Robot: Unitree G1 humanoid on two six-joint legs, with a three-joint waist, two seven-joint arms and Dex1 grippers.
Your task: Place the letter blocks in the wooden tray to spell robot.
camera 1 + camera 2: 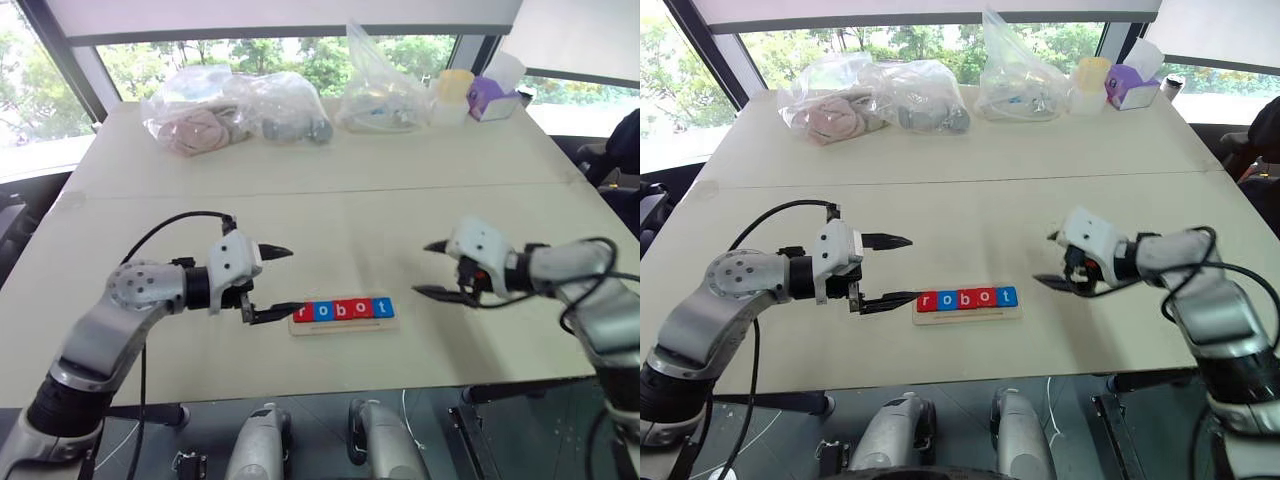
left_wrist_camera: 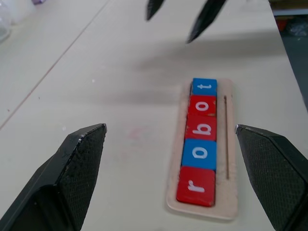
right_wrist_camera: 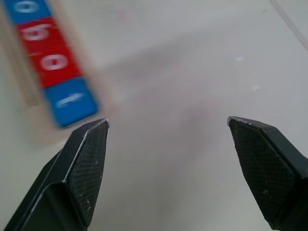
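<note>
Left pincer (image 1: 279, 282) spread wide, empty, lower black finger tip just beside the r end of the wooden tray (image 1: 343, 326); touching or not, cannot tell. Right pincer (image 1: 432, 268) also spread wide, empty, apart from the tray's t end. Fingers (image 2: 79, 163) matte black, wedge-shaped, with finely cross-hatched pads. Tray long, narrow, pale wood, rounded corners, a thin groove along one side, lying flat on the smooth cream counter (image 1: 330, 220). Letter blocks (image 1: 347, 309) flat, square, glossy, packed edge to edge inside: red r, blue o, red b, red o, blue t.
</note>
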